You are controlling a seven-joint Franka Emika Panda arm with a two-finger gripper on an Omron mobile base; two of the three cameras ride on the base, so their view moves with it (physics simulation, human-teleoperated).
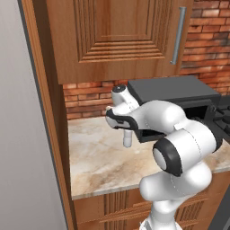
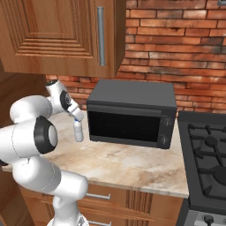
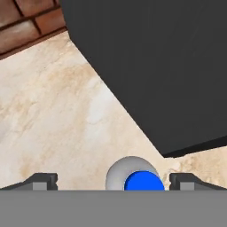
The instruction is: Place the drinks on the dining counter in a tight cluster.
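Observation:
One of the drinks, a small white bottle (image 2: 78,132) with a blue cap, stands upright on a short marble counter (image 1: 99,166), just left of a black microwave. My gripper (image 2: 76,117) hangs directly over it, open. In the hand view the bottle (image 3: 119,174) sits low between the two dark fingertips (image 3: 44,181), closer to the right one, and neither touches it. From the left base view the bottle (image 1: 128,139) pokes out below my gripper (image 1: 125,127). The dining counter is out of view.
The black microwave (image 2: 130,112) stands against the brick wall, close to the bottle's right side. A wooden wall cabinet (image 2: 57,35) hangs above the arm. A stove (image 2: 207,150) borders the counter on the right, and a tall wooden panel (image 1: 49,134) closes its left end.

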